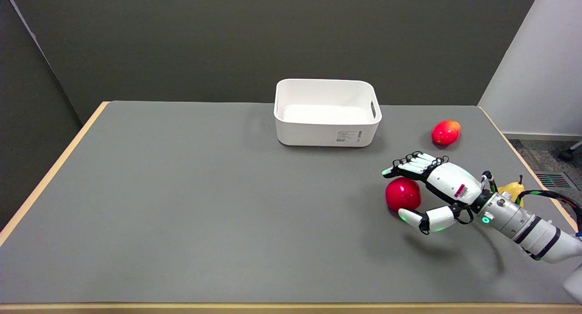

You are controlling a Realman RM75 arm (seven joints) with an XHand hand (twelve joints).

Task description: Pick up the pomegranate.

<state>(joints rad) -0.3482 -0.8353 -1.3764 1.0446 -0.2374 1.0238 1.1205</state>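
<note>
The right hand [434, 186] is spreading open around the pomegranate [403, 194], fingers above it, thumb just in front, gripping nothing. The pomegranate is sitting on the worktop [204, 205]. Closing off-centre would likely send the round fruit rolling away.

We see a glossy, deep red pomegranate [402, 194] on a plain grey table [204, 205] with a pale wooden edge. The right hand [427, 191] is white with black fingers, green lights at two tips and a small red label on its back. At the far side, the bin [326, 112] is white with a small printed label. To the right, we see a red-orange fruit [446, 132] and a yellow pear [511, 190].
</note>
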